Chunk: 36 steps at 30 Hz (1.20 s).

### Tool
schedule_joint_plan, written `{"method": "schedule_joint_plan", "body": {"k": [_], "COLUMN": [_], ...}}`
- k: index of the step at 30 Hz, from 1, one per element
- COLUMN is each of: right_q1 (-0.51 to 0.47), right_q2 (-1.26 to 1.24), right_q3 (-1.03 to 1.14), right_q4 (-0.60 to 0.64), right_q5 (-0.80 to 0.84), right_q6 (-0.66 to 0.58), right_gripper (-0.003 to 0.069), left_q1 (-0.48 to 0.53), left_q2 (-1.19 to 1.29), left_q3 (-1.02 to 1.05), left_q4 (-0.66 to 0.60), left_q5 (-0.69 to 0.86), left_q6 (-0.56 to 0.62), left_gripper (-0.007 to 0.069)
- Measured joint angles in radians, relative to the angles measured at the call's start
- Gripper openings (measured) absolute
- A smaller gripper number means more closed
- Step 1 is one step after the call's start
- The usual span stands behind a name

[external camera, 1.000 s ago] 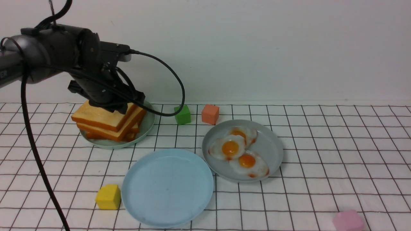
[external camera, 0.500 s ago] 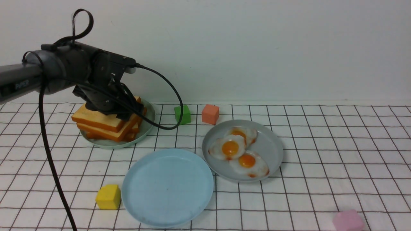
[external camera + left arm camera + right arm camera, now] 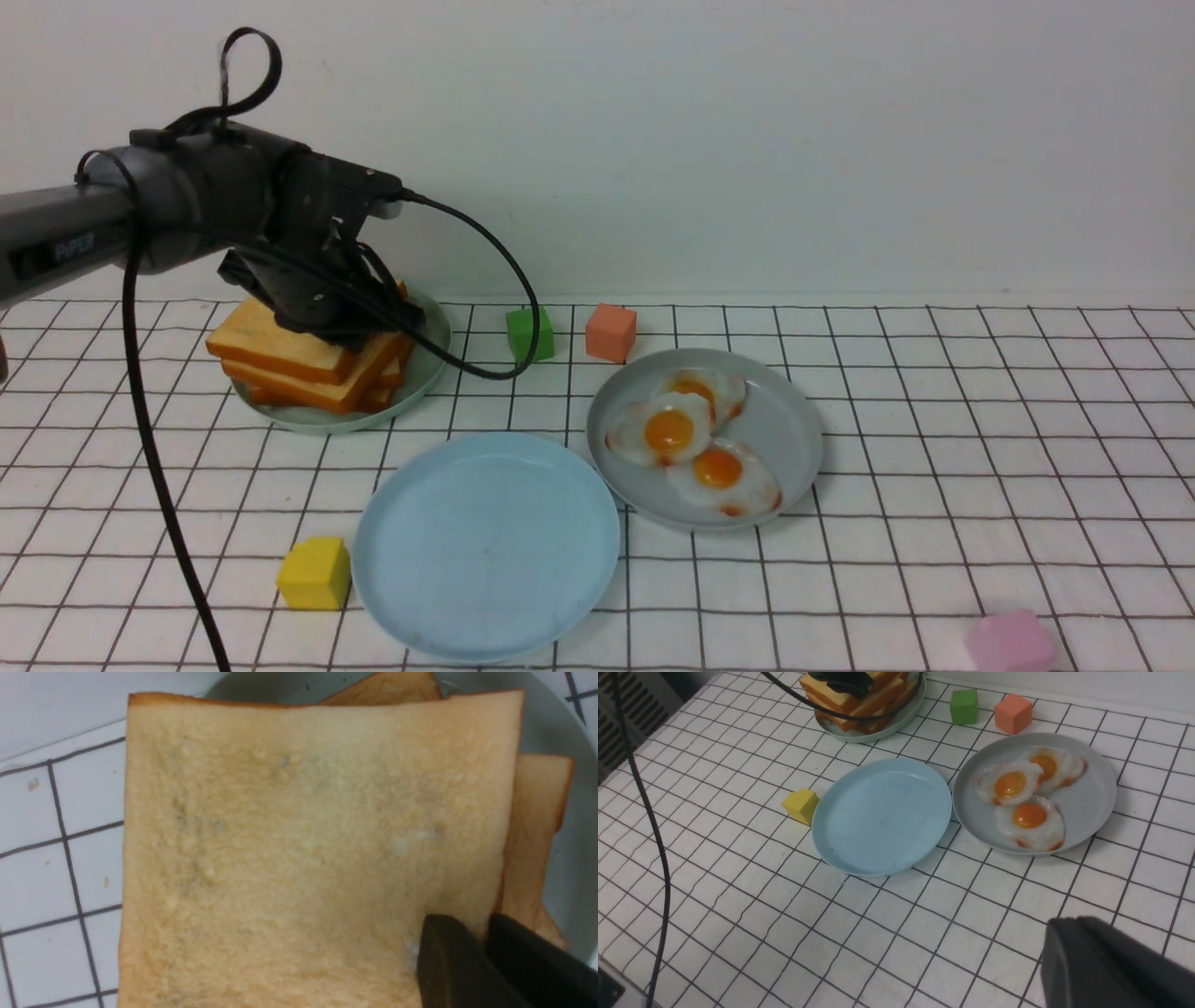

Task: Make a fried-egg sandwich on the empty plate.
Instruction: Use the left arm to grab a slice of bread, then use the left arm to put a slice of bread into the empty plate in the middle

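Left fingers (image 3: pixel 460 942) grasping edge of top toast slice (image 3: pixel 303 835), on green plate (image 3: pixel 434 359) near counter's (image 3: pixel 896 579) far edge. Right fingers (image 3: pixel 1078 947) clenched.

The claw (image 3: pixel 486 933) pinches the top toast slice's (image 3: pixel 303 849) edge.

A gridded white surface (image 3: pixel 896 579) carries plates (image 3: pixel 490 551) and blocks (image 3: pixel 313 574).

text: "PiPER" | colour: pale letters | placed on: dark section of the left arm (image 3: pixel 75 246) | seen in: front view | other lettering: none legible
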Motion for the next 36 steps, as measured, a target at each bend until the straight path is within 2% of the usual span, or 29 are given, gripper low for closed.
{"method": "schedule_joint_plan", "body": {"k": [2,7,10,13,14,18,21,28,34,35,36], "right_q1": [0.0,0.0,0.0,0.0,0.0,0.0,0.0,0.0,0.0,0.0,0.0], "right_q2": [0.0,0.0,0.0,0.0,0.0,0.0,0.0,0.0,0.0,0.0,0.0], "right_q3": [0.0,0.0,0.0,0.0,0.0,0.0,0.0,0.0,0.0,0.0,0.0], "right_q4": [0.0,0.0,0.0,0.0,0.0,0.0,0.0,0.005,0.007,0.007,0.007], "right_q5": [0.0,0.0,0.0,0.0,0.0,0.0,0.0,0.012,0.022,0.025,0.029], "right_q6": [0.0,-0.007,-0.018,-0.023,-0.026,-0.027,-0.027,-0.027,-0.027,-0.027,-0.027], "right_gripper": [0.0029,0.0029,0.0031,0.0034,0.0036,0.004,0.0043,0.0049,0.0049,0.0052,0.0053], "left_q1": [0.0,-0.026,-0.079,-0.174,-0.249,-0.376,-0.418,-0.424,-0.424,-0.424,-0.424], "left_q2": [-0.027,-0.188,-0.266,-0.358,-0.393,-0.401,-0.377,-0.297,-0.281,-0.281,-0.281], "left_q3": [0.003,0.04,0.101,0.235,0.319,0.474,0.505,0.508,0.508,0.508,0.508], "left_q4": [-0.004,-0.009,-0.009,-0.011,-0.013,0.015,0.033,0.051,0.013,0.008,0.005], "left_q5": [0.025,0.121,0.134,0.128,0.109,0.014,-0.043,-0.102,-0.127,-0.129,-0.128], "left_q6": [0.002,0.002,0.001,-0.001,-0.001,-0.001,-0.001,-0.011,-0.012,-0.013,-0.015], "left_gripper": [0.001,0.0004,0.0004,0.0004,0.0004,0.0004,0.0004,0.0006,0.0085,0.0155,0.0179]}}
